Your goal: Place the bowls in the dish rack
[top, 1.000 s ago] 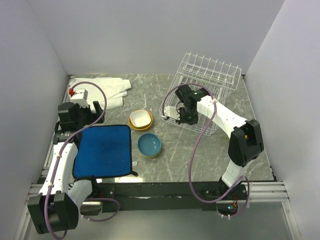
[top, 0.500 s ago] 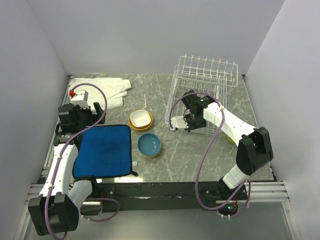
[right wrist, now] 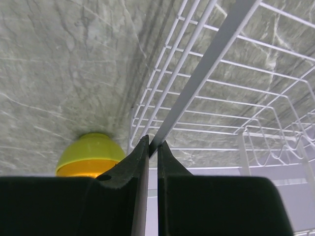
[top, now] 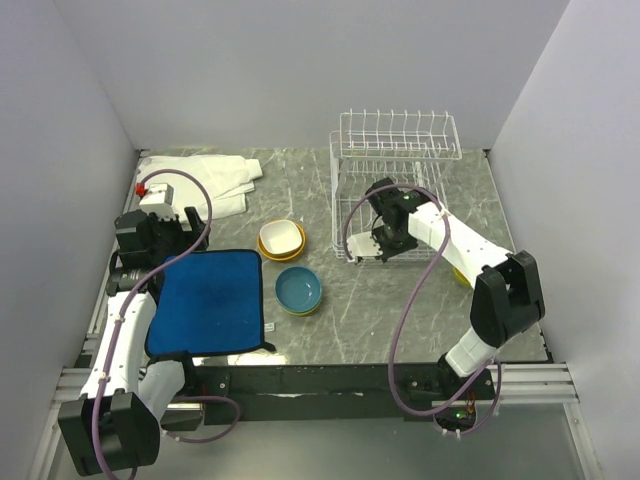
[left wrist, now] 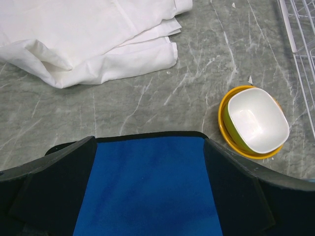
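Bowls, a white-lined bowl (top: 282, 238) and a blue bowl (top: 299, 289), sit on the worktop (top: 300, 185) left of the dish rack (top: 395, 150), whose low front wire the right jaws pinch. Left wrist: the left jaws gape above a blue mat (left wrist: 147, 187). Right wrist: the jaws are closed on rack wire (right wrist: 197, 83), with a lime bowl (right wrist: 88, 151) just beside.

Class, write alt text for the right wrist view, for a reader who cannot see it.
The right gripper is shut on a thick white wire of the dish rack, whose grid fills the right side of the view. Left of the rack, a lime-green and orange bowl sits on the grey marbled table.
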Robot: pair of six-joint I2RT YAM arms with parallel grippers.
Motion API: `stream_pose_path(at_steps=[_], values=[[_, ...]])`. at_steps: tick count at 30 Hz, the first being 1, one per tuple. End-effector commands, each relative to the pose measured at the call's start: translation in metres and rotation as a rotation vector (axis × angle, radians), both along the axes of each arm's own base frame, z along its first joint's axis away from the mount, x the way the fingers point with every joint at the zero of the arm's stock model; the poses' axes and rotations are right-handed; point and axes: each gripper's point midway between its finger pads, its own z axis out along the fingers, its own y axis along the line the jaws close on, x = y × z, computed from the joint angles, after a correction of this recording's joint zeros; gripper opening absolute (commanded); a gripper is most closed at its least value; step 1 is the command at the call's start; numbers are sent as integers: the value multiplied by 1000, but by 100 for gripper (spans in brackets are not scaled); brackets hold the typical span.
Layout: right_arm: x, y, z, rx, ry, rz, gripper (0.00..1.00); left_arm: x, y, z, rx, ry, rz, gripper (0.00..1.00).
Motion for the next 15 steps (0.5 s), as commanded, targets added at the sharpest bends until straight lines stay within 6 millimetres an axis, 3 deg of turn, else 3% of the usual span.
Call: stream_pose_path(at_steps=[1,5,13,15], values=[[41,-4,24,-73,-120,63,0,6,-2,12,-13,-44,-15,97],[56,-1,31,-54,-142,28,0,9,-3,12,-19,-45,-19,97],[66,2,32,-31,-157,-8,0,14,-3,12,-29,-44,-15,97],[64,1,35,-24,-163,-31,7,14,-5,12,-30,-42,-28,97]])
